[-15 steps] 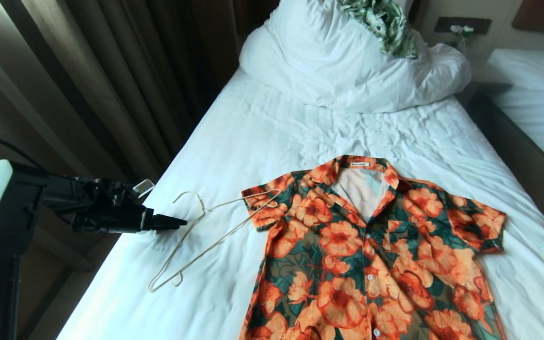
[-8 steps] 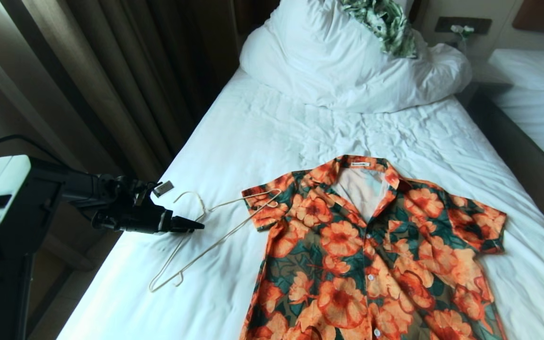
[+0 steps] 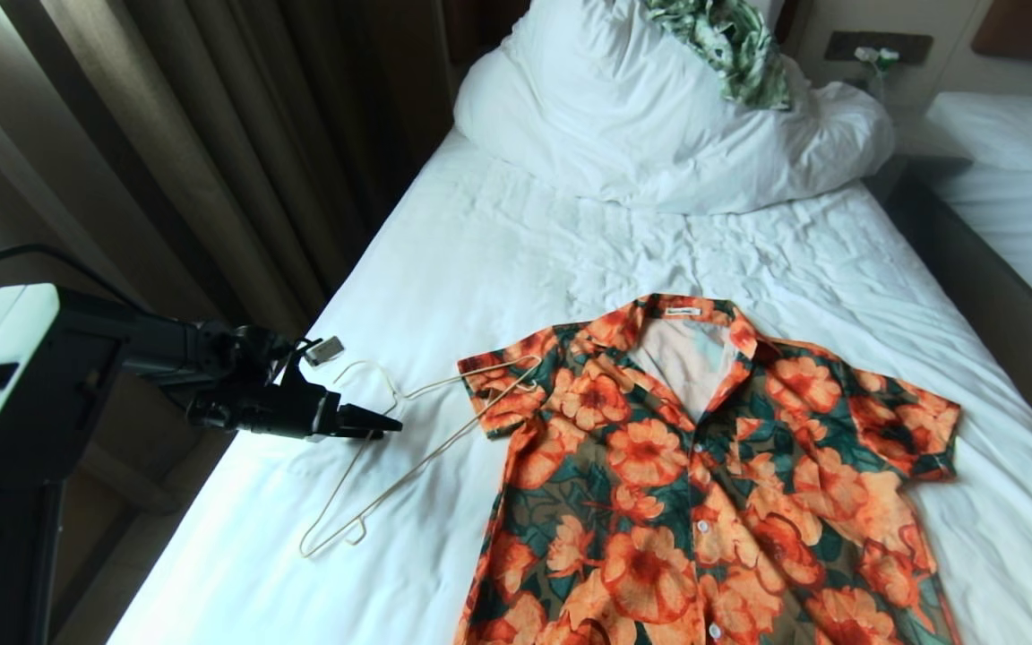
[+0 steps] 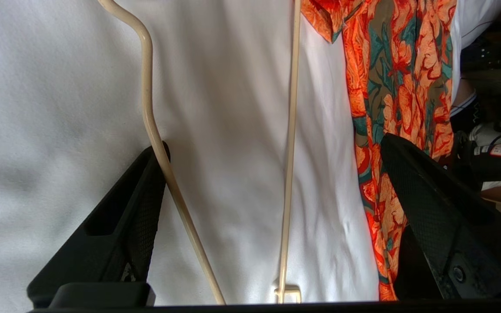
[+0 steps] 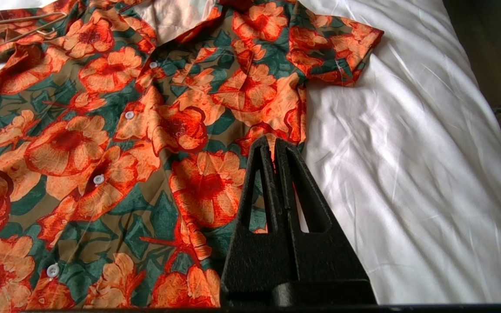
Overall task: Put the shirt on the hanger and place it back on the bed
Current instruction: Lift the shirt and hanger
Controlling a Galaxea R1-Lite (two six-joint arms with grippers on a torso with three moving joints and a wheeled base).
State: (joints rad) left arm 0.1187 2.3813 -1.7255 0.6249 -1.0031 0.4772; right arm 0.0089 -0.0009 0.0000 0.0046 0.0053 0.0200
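Rightward since a second ago, the left pincer [image 3: 386, 423] now sits over the hanger [image 3: 408, 448], spread wide. White-sheeted bed [image 3: 498, 251] fills mid-frame, brown curtains [image 3: 211, 161] upper left. Shirt [image 3: 704, 484] lies lower right of the pincer. Right pincer [image 5: 273, 150] is pressed together.

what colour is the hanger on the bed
Cream-white, a thin wire hanger lying on the white sheet beside the shirt. It shows best in the left wrist view.

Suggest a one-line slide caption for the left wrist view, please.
Open left pincer straddling the cream hanger on the bed.
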